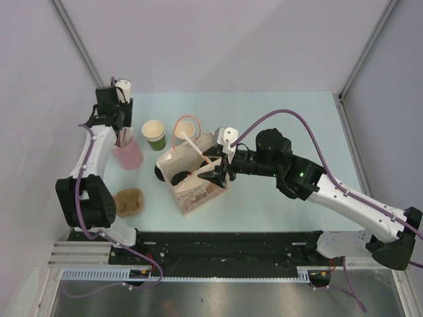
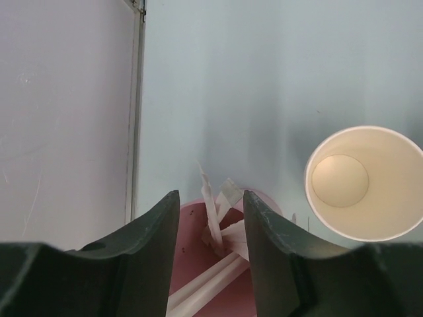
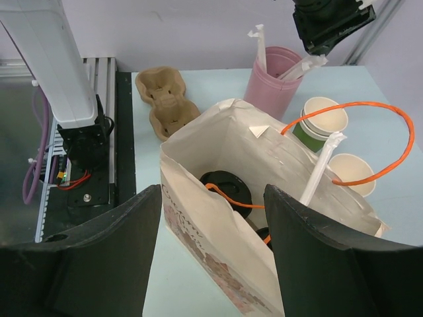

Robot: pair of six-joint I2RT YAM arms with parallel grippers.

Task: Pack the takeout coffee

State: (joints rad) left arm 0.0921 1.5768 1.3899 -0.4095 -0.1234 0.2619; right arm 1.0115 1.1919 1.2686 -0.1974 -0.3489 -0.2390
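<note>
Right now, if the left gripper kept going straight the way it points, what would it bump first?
Most likely the white straws standing in the pink cup. The left gripper hangs open right over them, though how far above is hard to tell.

Counted: two paper cups, green cup (image 1: 154, 134) and white cup (image 1: 186, 130); three lids (image 1: 180, 179); one pink cup (image 1: 127, 155); one bag (image 1: 198, 188); one carrier (image 1: 129, 201); one straw (image 3: 320, 168) in bag, more in pink cup, number unclear

We can't read any txt, brand or no. anywhere. The paper bag (image 3: 205, 244) has reddish print on its side, too blurry to make out.
</note>
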